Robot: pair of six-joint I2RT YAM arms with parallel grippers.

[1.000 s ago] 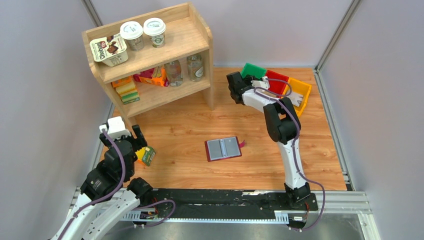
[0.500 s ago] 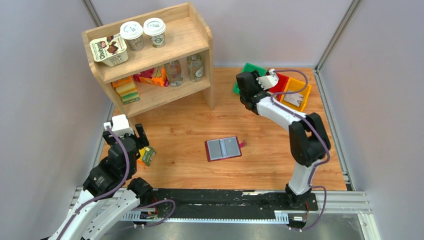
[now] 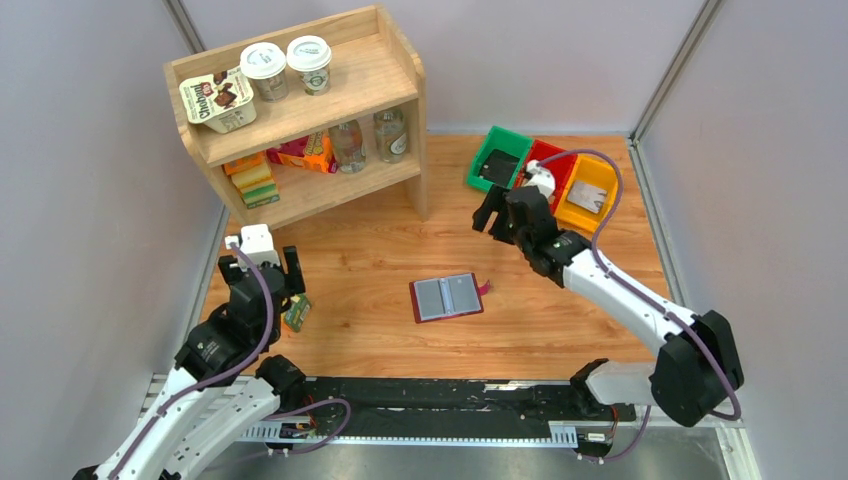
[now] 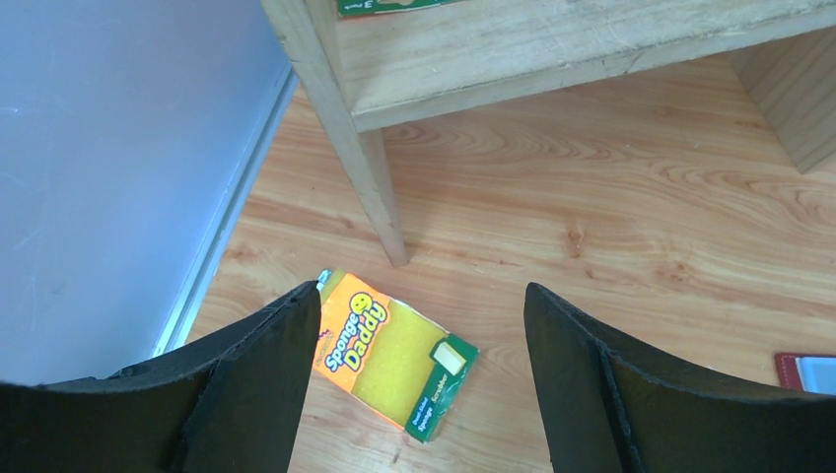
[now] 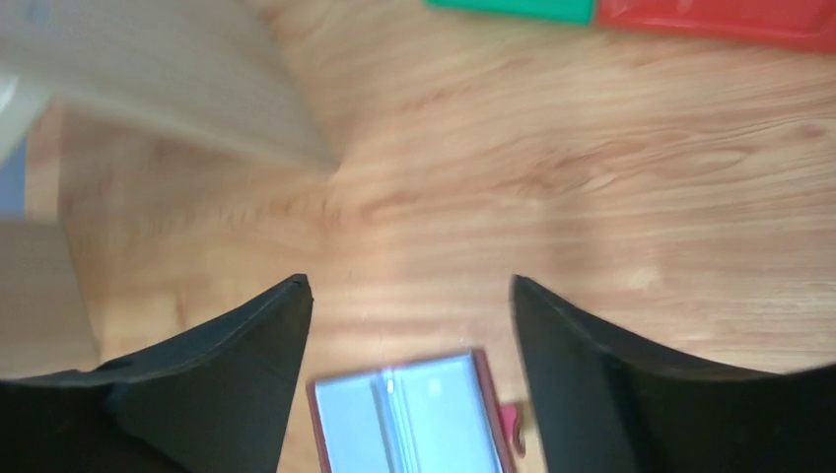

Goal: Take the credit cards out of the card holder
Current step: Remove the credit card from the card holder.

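Note:
The card holder [image 3: 446, 297] lies open on the wooden table, maroon with grey sleeves facing up and a snap tab on its right. It shows blurred in the right wrist view [image 5: 409, 419], and its corner shows in the left wrist view [image 4: 813, 370]. A black card [image 3: 500, 167] lies in the green bin and a greyish card [image 3: 590, 203] in the yellow bin. My right gripper [image 3: 490, 215] [image 5: 410, 281] is open and empty, above the table just behind the holder. My left gripper [image 3: 280, 275] [image 4: 422, 288] is open and empty over a sponge packet at the far left.
A wooden shelf [image 3: 310, 120] with cups, bottles and packets stands at the back left; its leg [image 4: 380, 187] is close ahead of my left gripper. A Sponge Daddy packet [image 3: 296, 312] [image 4: 394, 355] lies by that gripper. Green [image 3: 478, 165], red [image 3: 560, 165] and yellow [image 3: 600, 180] bins stand at the back right.
My right arm has swung from over the bins up and back towards the card holder. My left arm has shifted slightly right and lower. The card holder has not moved.

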